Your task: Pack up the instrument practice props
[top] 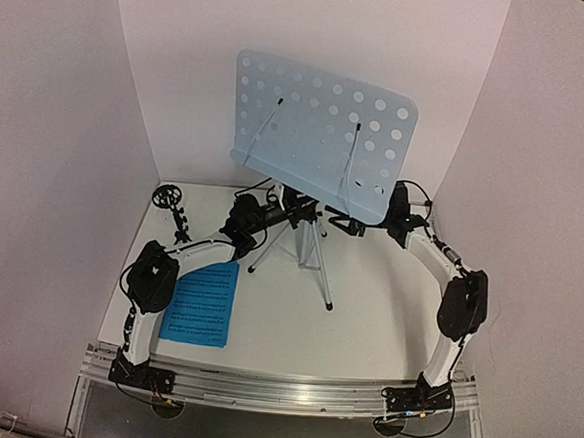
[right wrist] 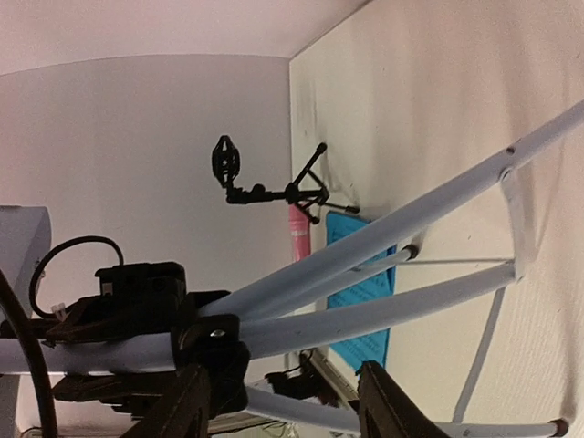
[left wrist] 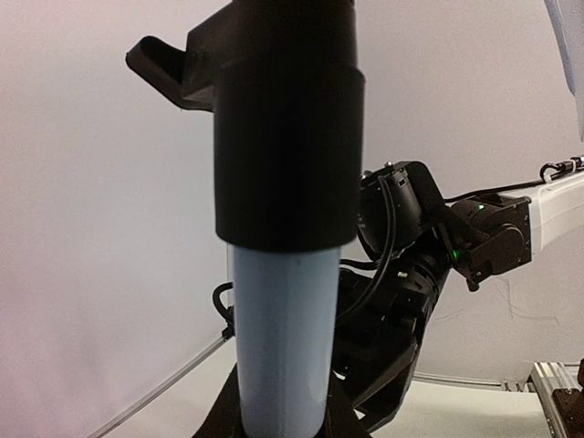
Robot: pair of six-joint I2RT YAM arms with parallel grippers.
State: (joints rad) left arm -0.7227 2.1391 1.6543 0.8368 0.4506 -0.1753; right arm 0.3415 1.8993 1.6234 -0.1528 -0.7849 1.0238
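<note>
We judge we're collapsing the music stand (top: 318,131): left gripper (left wrist: 281,415) pinches its pale-blue pole (left wrist: 278,338), right gripper (right wrist: 287,411) hangs spread just beside the tripod legs (right wrist: 383,310), so next it must close on one leg, while blue sheet (top: 203,301), pink microphone (right wrist: 299,235) and mic stand (right wrist: 269,192) lie beyond it.

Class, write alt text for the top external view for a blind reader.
A silver-tripod music stand with a perforated pale-blue desk stands centrally, two black-and-white robot arms reaching to its column from either side. A blue music sheet lies front left, a small black ring-topped mic tripod behind it.
</note>
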